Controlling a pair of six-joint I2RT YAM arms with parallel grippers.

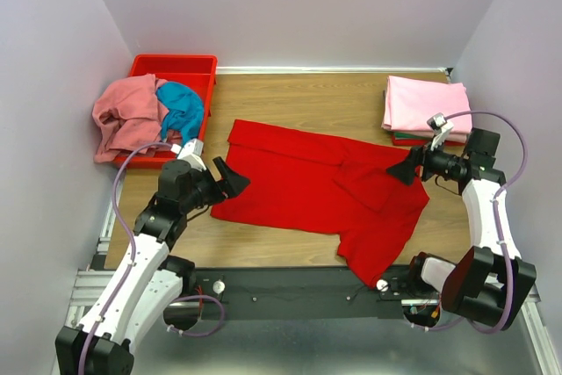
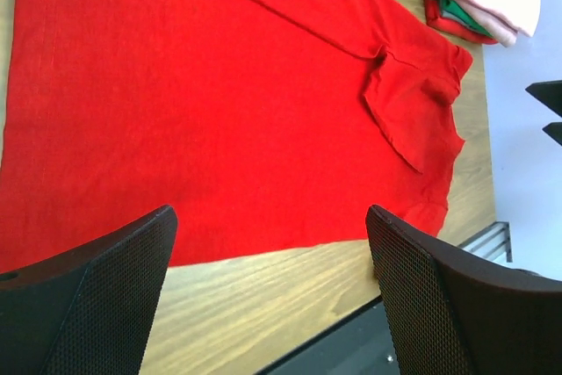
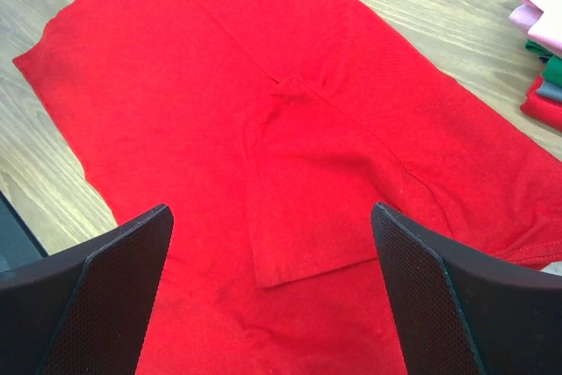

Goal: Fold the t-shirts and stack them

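Note:
A bright red t-shirt [image 1: 307, 186] lies spread on the wooden table, one sleeve folded in over its body [image 3: 316, 208]. It also fills the left wrist view [image 2: 202, 103]. My left gripper [image 1: 230, 177] is open and empty at the shirt's left edge, above the near hem. My right gripper [image 1: 406, 168] is open and empty over the shirt's right side, above the folded sleeve. A stack of folded shirts, light pink on top [image 1: 425, 104], sits at the back right. A salmon pink shirt [image 1: 127, 116] and a teal blue shirt [image 1: 183, 109] hang from the bin.
A rigid red plastic bin [image 1: 176, 68] stands at the back left against the wall. The folded stack shows green and red layers under the pink [image 2: 465, 15]. The table's near edge meets a dark metal rail [image 1: 290, 283].

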